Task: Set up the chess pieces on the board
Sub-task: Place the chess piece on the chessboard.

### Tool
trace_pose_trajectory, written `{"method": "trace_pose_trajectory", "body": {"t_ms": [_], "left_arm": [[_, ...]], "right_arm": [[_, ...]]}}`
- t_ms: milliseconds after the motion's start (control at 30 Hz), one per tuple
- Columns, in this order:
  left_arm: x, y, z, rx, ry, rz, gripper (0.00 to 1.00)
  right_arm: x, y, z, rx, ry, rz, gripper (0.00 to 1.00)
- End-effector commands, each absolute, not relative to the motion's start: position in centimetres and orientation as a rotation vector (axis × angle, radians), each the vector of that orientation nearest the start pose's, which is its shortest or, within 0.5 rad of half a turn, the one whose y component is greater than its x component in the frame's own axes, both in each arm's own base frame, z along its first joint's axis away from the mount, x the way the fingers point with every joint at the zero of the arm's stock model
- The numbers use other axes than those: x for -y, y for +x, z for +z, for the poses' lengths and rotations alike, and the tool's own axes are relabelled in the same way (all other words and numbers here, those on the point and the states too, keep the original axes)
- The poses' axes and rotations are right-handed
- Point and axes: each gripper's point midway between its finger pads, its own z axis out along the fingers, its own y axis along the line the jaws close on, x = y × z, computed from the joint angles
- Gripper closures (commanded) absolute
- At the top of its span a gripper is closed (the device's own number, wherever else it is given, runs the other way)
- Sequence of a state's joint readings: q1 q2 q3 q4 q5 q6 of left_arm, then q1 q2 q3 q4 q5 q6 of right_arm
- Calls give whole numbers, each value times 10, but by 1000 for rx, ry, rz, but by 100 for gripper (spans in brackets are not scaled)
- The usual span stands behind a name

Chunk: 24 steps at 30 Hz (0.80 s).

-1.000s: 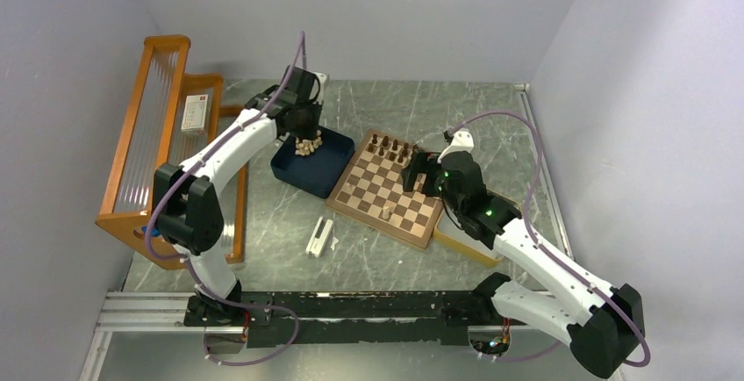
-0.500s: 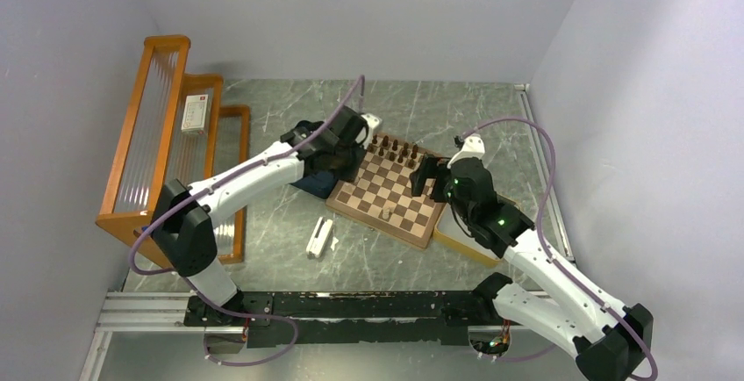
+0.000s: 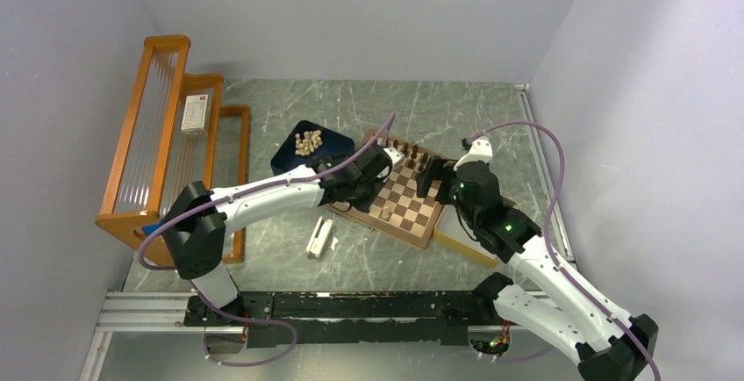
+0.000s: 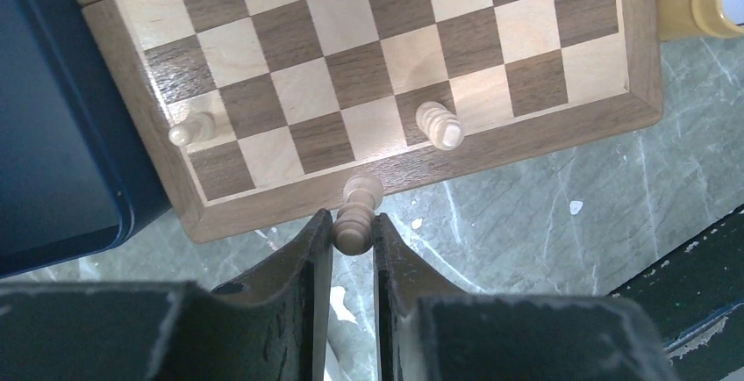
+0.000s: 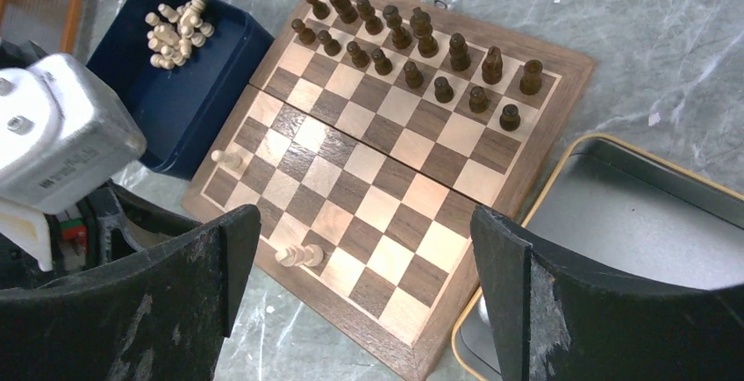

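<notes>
"Swinging away from the dark blue tray [image 3: 288,160], the left arm has come round to the board's near edge within the last second. Its neighbour on the right has drifted slightly toward 4 o'clock."

"What is the left claw [image 4: 353,223] doing?"

"It is clamped on a pale piece [image 4: 362,190], with a finger pressed to each side. The piece hangs over the rim of the board [image 4: 263,212] at 6 o'clock, and the counter [image 4: 544,223] lies just below."

"Is anything pale on the squares?"

"Two pale pieces [image 4: 439,125] sit in the nearest rows, one at 1 o'clock of the held piece and the other at 10 o'clock."

"And the right claw [image 5: 366,223]?"

"Its jaws are wide apart with nothing between them, and it hangs above the board's 3 o'clock side."

"What lies farther back?"

"The dark pieces [image 5: 412,43] stand in two rows along the far edge. A heap of pale pieces [image 5: 175,25] lies in the blue tray at 10 o'clock of the board. A yellow-rimmed tray [image 5: 614,214] sits just beside the board at 4 o'clock."
</notes>
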<state>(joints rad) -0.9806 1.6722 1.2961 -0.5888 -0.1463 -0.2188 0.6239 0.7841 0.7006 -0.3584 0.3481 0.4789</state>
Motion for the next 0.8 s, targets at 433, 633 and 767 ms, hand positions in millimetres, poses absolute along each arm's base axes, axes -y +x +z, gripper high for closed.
{"method": "trace_pose_trajectory", "body": {"t_ms": [433,633,767], "left_arm": [[353,248,98,-2368,878,-244,82],[357,245,93,-2380,880,-269,82],[358,246,93,-2378,883,-265,82]], "right_arm": [[-135,260,221,-1942,101,393,6],[-133,259,218,-1934,110,390,6],[-130,259,216,-1938,108,375,6]]}}
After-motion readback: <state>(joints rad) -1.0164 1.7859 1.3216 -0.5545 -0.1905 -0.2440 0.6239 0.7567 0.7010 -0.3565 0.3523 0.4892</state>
